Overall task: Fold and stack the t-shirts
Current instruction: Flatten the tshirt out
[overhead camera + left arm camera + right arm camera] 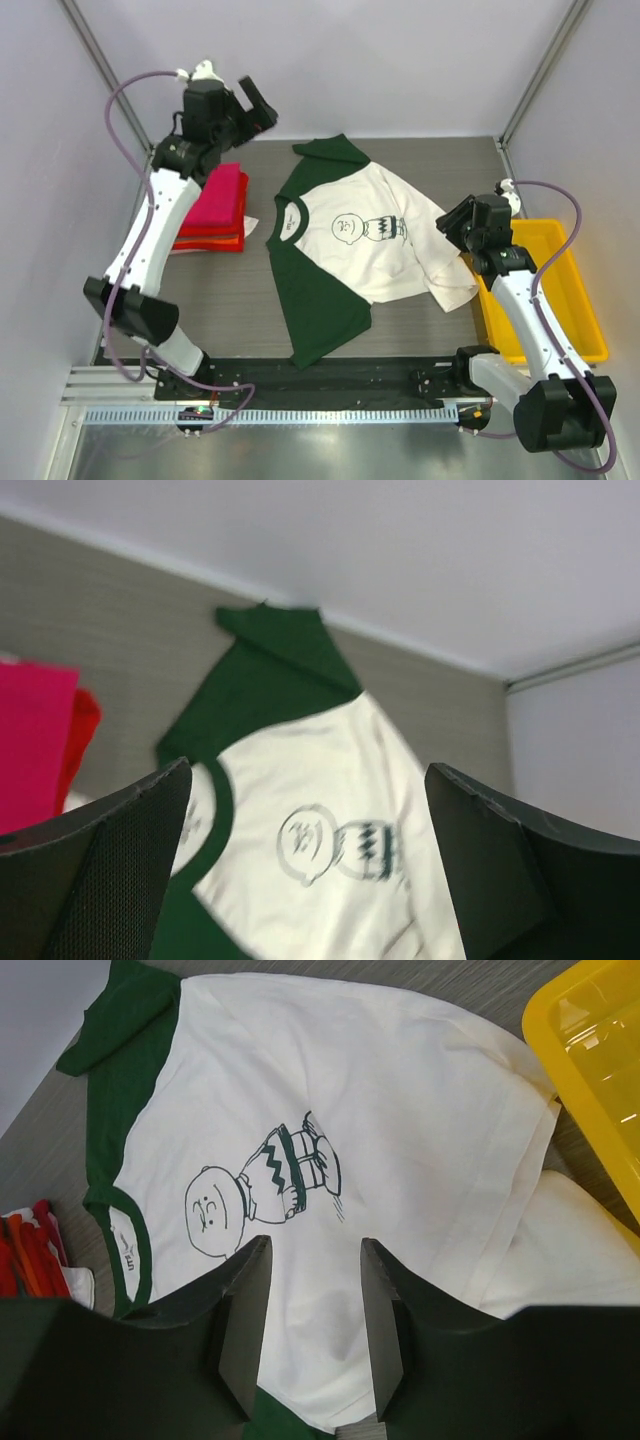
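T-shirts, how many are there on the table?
3 for sure: the cream-and-green t-shirt spread flat mid-table, the pink t-shirt folded on the left, the red t-shirt under it. More may hide underneath.

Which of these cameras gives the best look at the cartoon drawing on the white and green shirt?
The right wrist view: the cartoon drawing on the cream and green shirt is close, sharp and unobstructed there. The top external view shows it whole but small. The left wrist view shows it blurred.
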Controlling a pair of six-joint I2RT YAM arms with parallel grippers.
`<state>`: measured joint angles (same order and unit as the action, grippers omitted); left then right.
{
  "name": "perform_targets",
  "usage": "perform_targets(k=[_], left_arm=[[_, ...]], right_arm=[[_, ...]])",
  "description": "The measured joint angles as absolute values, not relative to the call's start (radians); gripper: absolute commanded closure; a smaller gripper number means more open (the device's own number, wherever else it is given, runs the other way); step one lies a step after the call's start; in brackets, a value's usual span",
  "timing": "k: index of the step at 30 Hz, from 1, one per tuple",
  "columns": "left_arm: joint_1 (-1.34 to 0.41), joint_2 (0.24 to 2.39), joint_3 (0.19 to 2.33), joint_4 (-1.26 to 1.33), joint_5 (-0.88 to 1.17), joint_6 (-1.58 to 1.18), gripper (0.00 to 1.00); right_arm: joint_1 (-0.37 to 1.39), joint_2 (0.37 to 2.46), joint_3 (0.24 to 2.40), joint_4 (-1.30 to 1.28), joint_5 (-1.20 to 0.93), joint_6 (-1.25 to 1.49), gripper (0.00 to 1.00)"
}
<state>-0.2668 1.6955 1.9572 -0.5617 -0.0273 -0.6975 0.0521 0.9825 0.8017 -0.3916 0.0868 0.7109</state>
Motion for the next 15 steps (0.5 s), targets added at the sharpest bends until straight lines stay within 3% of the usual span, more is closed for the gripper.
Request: perform_targets(k=[6, 12, 15], left_arm=[[-0.520, 1.433, 1.647, -0.745, -0.306, -0.608, 0.00], [-0.502, 1.047, 1.110, -0.713, -0.306, -0.632, 0.00], [-0.502, 0.884, 0.963, -0.693, -0.272, -0.656, 0.00]], right_arm=[[0.052, 1.035, 0.801, -0.360, 0.056, 0.697, 0.52], [0.052, 1.129, 0.801, -0.347, 0.043, 0.659, 0.44], [0.065, 1.202, 0.801, -0.347, 0.049, 0.637, 0.44]])
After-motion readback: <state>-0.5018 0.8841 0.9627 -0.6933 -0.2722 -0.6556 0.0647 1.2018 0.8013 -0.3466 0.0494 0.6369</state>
